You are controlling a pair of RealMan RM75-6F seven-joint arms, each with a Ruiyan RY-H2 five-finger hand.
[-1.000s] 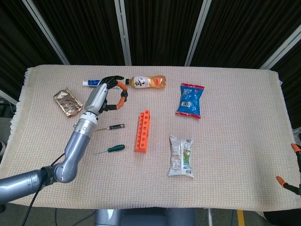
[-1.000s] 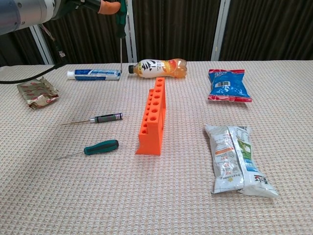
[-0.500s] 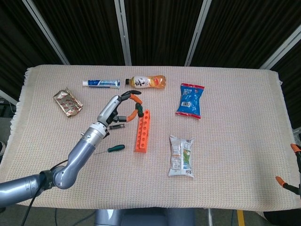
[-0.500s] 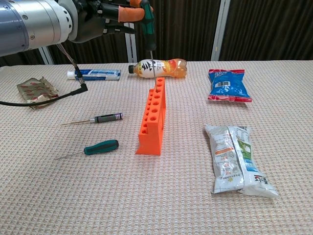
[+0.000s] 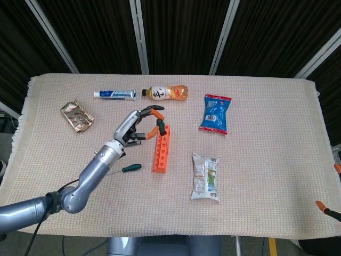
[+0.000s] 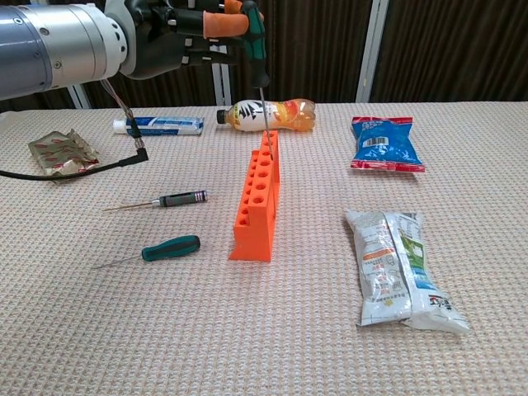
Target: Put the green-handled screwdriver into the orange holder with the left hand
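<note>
Woven cloth | left hand pinches green-handled screwdriver (upright) | tip over orange holder

Probably robot lab: cloth-covered table, dark curtains, metal frame poles, assorted test items.

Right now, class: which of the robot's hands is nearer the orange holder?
Left. The left hand hovers right beside the orange holder at its far end, holding a green-handled screwdriver over it. The right hand sits at the table's far right edge.
</note>
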